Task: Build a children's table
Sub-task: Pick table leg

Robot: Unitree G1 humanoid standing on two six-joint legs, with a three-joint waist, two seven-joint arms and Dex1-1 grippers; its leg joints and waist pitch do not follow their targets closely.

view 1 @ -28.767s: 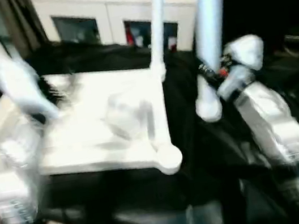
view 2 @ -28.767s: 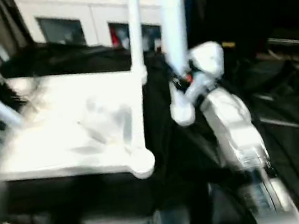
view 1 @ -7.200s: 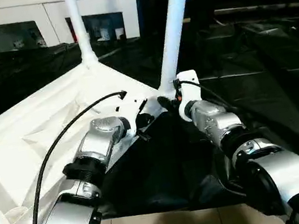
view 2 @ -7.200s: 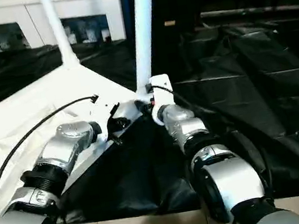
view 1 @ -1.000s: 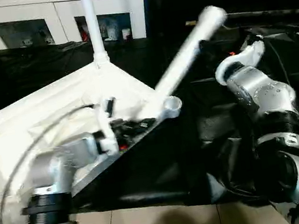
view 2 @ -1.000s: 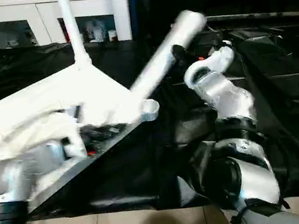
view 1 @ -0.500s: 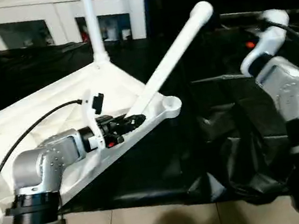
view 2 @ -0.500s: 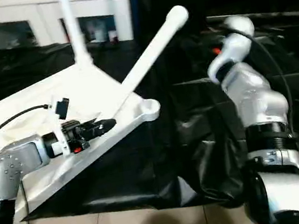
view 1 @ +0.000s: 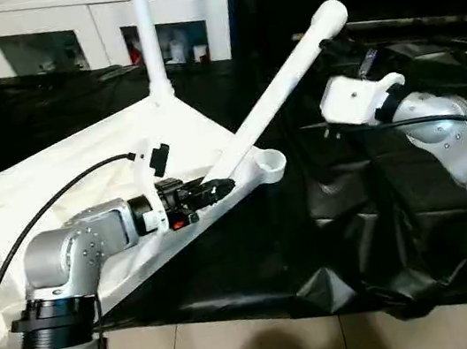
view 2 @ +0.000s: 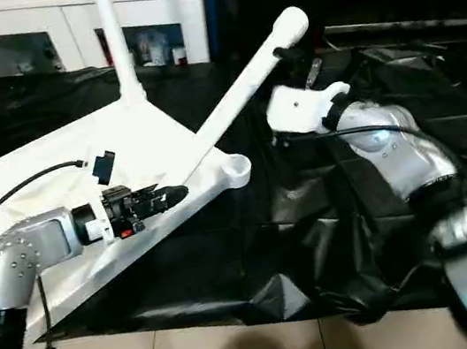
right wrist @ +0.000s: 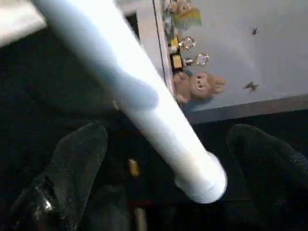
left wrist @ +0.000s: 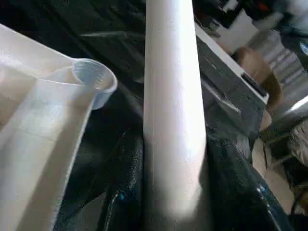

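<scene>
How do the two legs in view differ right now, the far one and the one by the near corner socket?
The far leg stands upright in its corner of the tabletop; the near leg leans steeply.

The far leg is seated and untouched; the near leg is clamped in the left gripper, beside the empty socket.

Both are white tapered tubes.

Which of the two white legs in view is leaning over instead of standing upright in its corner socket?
The near leg, slanting past the empty corner socket; the far leg stands upright.
</scene>
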